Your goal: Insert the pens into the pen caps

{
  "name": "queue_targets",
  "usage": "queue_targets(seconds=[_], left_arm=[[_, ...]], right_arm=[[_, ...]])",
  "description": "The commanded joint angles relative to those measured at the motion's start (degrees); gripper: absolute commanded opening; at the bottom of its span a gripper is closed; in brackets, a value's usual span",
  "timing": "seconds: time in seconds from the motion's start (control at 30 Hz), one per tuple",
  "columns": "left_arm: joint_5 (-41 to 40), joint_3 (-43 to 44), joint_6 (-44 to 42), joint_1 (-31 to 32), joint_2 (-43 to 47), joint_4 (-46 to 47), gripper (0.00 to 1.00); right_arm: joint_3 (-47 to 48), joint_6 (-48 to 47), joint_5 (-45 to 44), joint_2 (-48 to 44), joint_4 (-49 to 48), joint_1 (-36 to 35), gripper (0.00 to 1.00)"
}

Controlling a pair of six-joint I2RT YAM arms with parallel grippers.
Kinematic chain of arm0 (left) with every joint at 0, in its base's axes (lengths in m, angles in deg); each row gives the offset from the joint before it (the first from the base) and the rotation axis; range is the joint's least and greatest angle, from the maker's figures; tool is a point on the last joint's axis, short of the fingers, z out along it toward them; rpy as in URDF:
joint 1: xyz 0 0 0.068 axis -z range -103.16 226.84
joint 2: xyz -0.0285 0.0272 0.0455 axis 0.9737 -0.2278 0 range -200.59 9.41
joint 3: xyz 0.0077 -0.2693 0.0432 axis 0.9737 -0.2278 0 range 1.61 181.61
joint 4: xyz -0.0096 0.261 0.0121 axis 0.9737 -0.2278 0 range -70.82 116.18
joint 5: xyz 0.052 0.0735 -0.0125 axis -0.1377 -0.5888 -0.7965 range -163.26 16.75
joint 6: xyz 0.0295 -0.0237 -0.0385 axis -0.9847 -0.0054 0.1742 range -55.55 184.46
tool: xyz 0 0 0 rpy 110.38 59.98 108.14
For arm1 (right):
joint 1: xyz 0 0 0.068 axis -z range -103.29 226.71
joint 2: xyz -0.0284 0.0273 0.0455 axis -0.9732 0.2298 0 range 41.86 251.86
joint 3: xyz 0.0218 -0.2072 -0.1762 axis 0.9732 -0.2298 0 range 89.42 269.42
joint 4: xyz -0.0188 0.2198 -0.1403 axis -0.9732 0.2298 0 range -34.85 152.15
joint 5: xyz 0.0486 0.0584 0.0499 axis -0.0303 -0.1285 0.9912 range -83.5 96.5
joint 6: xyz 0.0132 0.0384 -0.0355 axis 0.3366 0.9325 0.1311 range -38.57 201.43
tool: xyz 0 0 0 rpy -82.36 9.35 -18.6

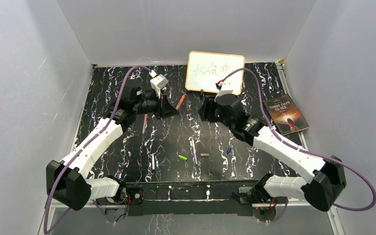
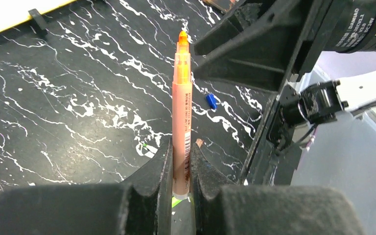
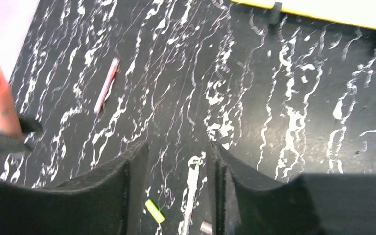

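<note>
My left gripper (image 2: 181,164) is shut on an orange-red pen (image 2: 182,107) and holds it tip-up above the table; both show in the top view, the gripper (image 1: 170,106) and the pen (image 1: 180,101). My right gripper (image 3: 176,156) is open and empty, facing the left one across a small gap (image 1: 204,108). On the table lie a pink pen (image 1: 145,124), two white pens (image 1: 152,161) (image 1: 194,149), a green cap (image 1: 182,157), a brownish cap (image 1: 204,154) and a blue cap (image 1: 229,150). The right wrist view shows the green cap (image 3: 155,211), a white pen (image 3: 191,196) and the pink pen (image 3: 106,84).
A whiteboard (image 1: 214,72) with writing leans at the back wall. A book (image 1: 285,115) lies at the right edge. Grey walls close in the black marbled table (image 1: 103,93) on three sides.
</note>
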Motion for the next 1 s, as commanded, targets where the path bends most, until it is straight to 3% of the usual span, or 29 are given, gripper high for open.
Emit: queue_targets(seconds=[0.0,0.13,0.33,0.4,0.53,0.57,0.63,0.77,0.97], left_arm=[[3.5,3.3,-4.8,0.0,1.0,-4.9,0.00],[2.4,0.2,-1.1,-0.1,1.9,2.4,0.00],[6.9,-1.7,3.2,0.2,0.4,10.8,0.00],[3.2,-0.7,2.4,0.2,0.3,8.3,0.00],[-7.1,1.5,0.2,0.2,0.3,0.6,0.00],[-9.2,2.0,-0.4,0.2,0.2,-1.2,0.00],[-11.1,2.9,-2.1,0.2,-0.1,-3.8,0.00],[-10.8,1.9,-2.1,0.2,1.1,-3.9,0.00],[-9.8,1.4,-1.4,0.2,1.0,-2.6,0.00]], right_arm=[[-8.0,0.5,8.4,-10.5,-15.5,0.6,0.50],[-9.2,5.6,11.1,-14.3,-24.7,1.0,0.64],[-6.5,5.3,17.2,-10.2,-30.2,1.0,0.63],[-3.5,3.4,14.1,-8.3,-24.6,1.1,0.59],[2.8,-1.2,9.3,-1.4,-1.8,1.3,0.59],[3.0,-1.0,9.0,0.3,2.4,1.5,0.57],[1.6,0.5,10.2,2.5,8.7,1.8,0.41],[-4.0,4.5,13.7,1.5,16.1,1.8,0.00],[-15.2,10.1,20.2,-5.5,16.3,1.7,0.00]])
